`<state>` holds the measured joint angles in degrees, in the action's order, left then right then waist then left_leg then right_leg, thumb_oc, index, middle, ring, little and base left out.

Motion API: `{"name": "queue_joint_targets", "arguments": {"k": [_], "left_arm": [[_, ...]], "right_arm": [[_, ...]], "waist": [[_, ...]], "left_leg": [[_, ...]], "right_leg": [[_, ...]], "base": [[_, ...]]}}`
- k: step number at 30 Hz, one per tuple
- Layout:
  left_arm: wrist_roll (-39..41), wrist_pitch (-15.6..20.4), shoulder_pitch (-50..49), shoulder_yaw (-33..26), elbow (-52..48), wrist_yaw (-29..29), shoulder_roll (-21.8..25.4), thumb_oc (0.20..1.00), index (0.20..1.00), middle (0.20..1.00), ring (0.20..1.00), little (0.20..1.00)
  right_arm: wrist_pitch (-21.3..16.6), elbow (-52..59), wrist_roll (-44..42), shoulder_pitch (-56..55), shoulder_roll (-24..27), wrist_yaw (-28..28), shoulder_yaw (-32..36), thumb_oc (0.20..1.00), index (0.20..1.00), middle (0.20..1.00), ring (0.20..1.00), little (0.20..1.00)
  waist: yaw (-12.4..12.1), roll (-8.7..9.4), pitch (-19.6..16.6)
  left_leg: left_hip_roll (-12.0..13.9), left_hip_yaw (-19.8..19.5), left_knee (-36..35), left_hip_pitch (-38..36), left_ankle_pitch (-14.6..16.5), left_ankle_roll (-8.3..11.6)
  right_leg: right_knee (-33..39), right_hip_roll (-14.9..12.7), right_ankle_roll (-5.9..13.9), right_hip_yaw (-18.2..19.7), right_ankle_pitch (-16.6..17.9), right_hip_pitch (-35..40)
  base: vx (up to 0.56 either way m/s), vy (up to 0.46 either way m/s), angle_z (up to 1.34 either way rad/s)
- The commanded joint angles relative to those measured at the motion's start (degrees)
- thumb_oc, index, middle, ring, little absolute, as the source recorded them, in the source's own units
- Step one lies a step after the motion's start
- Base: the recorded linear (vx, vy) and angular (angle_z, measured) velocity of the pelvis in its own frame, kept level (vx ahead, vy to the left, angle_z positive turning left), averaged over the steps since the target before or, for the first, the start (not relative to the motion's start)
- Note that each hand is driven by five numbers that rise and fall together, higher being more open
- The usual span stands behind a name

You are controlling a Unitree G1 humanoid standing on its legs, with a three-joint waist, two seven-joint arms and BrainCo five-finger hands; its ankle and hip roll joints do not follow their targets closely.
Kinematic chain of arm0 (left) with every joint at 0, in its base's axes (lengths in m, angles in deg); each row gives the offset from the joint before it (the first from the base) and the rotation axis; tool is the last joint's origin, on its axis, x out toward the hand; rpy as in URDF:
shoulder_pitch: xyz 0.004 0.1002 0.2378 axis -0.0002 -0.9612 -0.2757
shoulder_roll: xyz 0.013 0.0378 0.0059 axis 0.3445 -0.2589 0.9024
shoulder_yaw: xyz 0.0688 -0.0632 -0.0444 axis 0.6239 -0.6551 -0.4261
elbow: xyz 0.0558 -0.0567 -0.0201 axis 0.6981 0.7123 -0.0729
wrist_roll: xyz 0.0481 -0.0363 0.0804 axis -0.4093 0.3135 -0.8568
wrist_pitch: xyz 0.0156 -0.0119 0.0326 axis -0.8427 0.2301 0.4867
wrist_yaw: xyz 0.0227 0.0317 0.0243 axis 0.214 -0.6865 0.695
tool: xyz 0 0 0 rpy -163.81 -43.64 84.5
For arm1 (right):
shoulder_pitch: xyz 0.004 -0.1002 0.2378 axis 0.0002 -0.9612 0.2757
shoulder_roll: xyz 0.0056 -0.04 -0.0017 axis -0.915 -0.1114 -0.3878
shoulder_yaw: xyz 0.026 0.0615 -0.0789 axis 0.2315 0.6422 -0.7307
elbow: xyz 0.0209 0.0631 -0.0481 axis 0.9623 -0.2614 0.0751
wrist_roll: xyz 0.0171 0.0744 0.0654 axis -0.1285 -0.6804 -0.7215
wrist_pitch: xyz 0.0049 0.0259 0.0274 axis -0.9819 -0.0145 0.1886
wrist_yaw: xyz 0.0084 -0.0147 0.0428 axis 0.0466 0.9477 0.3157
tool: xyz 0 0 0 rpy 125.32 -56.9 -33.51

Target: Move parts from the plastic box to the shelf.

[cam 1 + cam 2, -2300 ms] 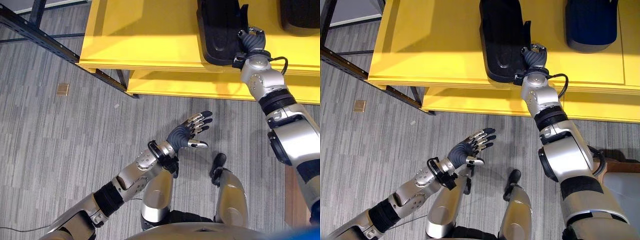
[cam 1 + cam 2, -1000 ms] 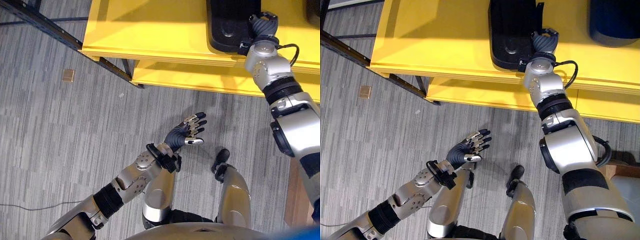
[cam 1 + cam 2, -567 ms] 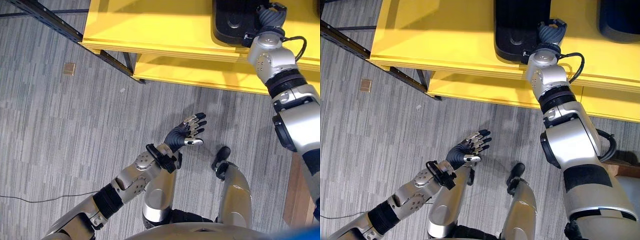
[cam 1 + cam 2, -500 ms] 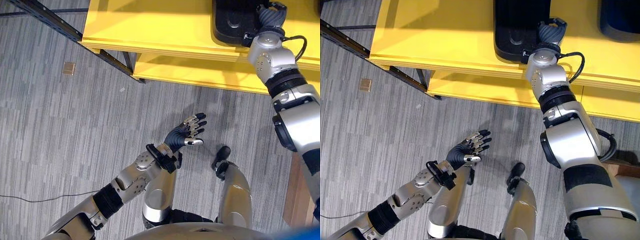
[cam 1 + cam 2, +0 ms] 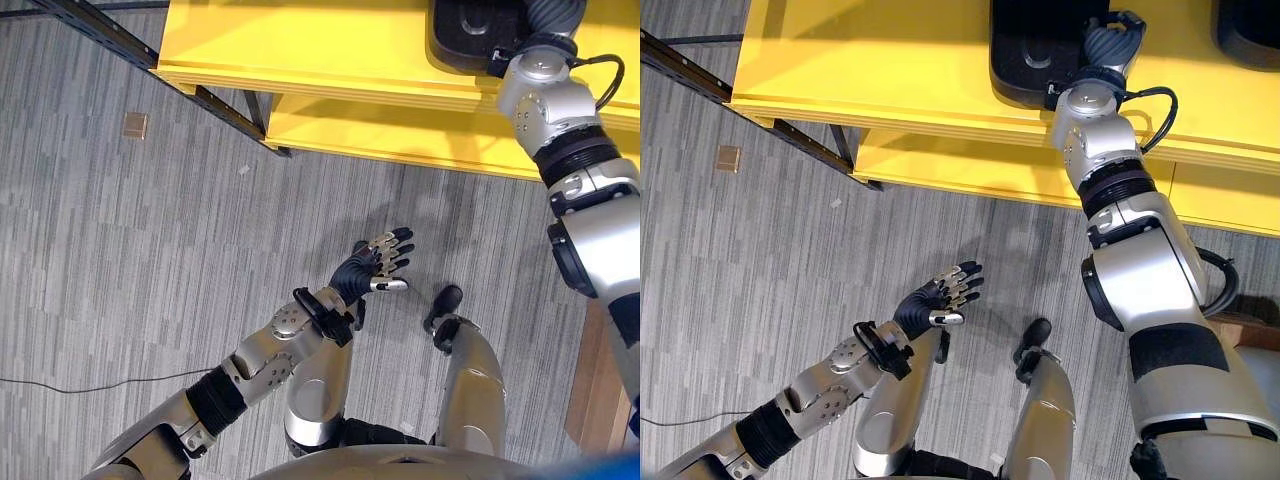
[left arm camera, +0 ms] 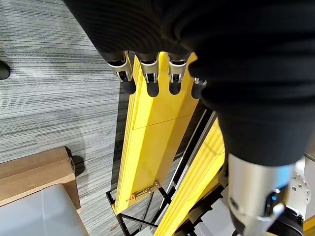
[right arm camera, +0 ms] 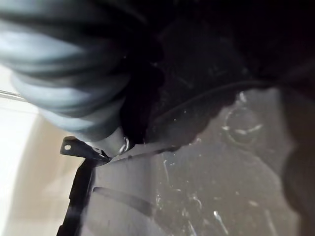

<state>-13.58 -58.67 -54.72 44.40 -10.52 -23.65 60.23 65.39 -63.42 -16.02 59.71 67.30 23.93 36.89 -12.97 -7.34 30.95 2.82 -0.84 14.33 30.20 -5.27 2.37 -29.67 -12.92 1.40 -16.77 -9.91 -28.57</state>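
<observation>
A black moulded part lies on the upper yellow shelf board, a little in from its front edge. My right hand is stretched out to the part's right edge and rests against it. In the right wrist view the part's glossy black surface sits right under the hand's ribbed cover. My left hand hovers low over the grey floor, open and holding nothing. Its straight fingers show in the left wrist view.
A second dark part stands further right on the same board. A lower yellow board juts out beneath. A dark metal frame runs at the shelf's left. A small brown square lies on the floor. A brown box edge shows nearby.
The whole view has shifted, so the shelf sits higher in the picture. My right hand stays against the black part, which lies a little further in. The left hand has barely moved.
</observation>
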Motion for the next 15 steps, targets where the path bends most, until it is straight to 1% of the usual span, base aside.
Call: {"name": "queue_joint_targets", "arguments": {"k": [1,5,6,8,10,14,15], "left_arm": [[1.4,0.9,-1.9,0.3,-5.1,2.0,0.8,1.0,1.0,1.0,1.0,1.0],[1.1,1.2,-2.2,0.4,-5.2,2.3,0.9,1.0,1.0,1.0,1.0,1.0],[3.0,1.5,-2.2,0.2,-5.3,2.7,0.7,1.0,1.0,1.0,1.0,1.0],[3.8,1.2,-2.0,-0.1,-5.4,3.0,0.8,1.0,1.0,1.0,1.0,1.0],[2.4,0.6,-1.7,-0.1,-5.6,3.5,0.8,1.0,1.0,1.0,1.0,1.0],[2.8,0.9,-1.8,0.2,-6.0,3.2,1.2,1.0,1.0,1.0,1.0,1.0],[3.2,0.6,-1.7,0.2,-5.9,3.3,1.2,1.0,1.0,1.0,1.0,1.0]], "right_arm": [[-2.0,1.8,-3.3,2.1,2.9,0.1,-1.6,0.2,0.2,0.2,0.2,0.2],[-1.8,1.4,-3.3,2.2,3.3,-1.1,-1.6,0.2,0.2,0.2,0.2,0.2],[-1.9,1.4,-2.7,2.2,3.3,-0.9,-1.7,0.2,0.2,0.2,0.2,0.2],[-2.1,1.5,-2.8,2.1,3.3,-0.9,-1.7,0.2,0.2,0.2,0.2,0.2],[-2.1,1.6,-2.4,2.3,3.3,-0.5,-1.7,0.2,0.2,0.2,0.2,0.2],[-1.4,1.7,-2.6,2.7,3.2,-0.6,-2.0,0.2,0.2,0.2,0.2,0.2],[-1.1,1.6,-2.9,2.8,3.1,-0.3,-2.0,0.507,0.507,0.507,0.507,0.507]], "waist": [[-1.3,0.37,-1.2],[-1.1,-0.17,-1.2],[-1.1,-0.47,-1.2],[-1.2,-0.49,-1.2],[-1.2,-0.45,-1.2],[-1.2,-0.6,-1.2],[-1.3,-0.59,-1.2]], "left_leg": [[-0.9,2.3,3.4,1.9,3.7,-1.58],[-0.9,2.6,4.4,2.7,3.9,-1.57],[-1.1,2.8,4.4,2.6,4.1,-1.74],[-1.1,2.9,4.4,2.7,4.2,-1.81],[-1.1,3.0,4.5,2.9,4.3,-1.8],[-1.2,3.0,4.8,3.0,4.4,-1.89],[-1.2,2.9,4.9,3.1,4.4,-1.93]], "right_leg": [[-1.9,0.9,1.04,-0.3,2.1,0.6],[-2.9,0.7,0.8,-0.2,1.7,-0.1],[-3.0,0.6,0.79,-0.1,1.6,-0.2],[-3.1,0.6,0.91,-0.2,1.6,-0.3],[-3.3,0.5,0.95,-0.4,1.5,-0.4],[-3.5,0.5,0.94,-0.4,1.5,-0.5],[-3.5,0.5,0.9,-0.4,1.5,-0.6]], "base": [[0.0,0.0,0.0],[0.0,0.009,0.0],[0.0,0.0,0.0],[0.0,0.0,0.0],[-0.01,-0.014,0.02],[0.0,-0.002,0.03],[0.0,0.0,0.0]]}}
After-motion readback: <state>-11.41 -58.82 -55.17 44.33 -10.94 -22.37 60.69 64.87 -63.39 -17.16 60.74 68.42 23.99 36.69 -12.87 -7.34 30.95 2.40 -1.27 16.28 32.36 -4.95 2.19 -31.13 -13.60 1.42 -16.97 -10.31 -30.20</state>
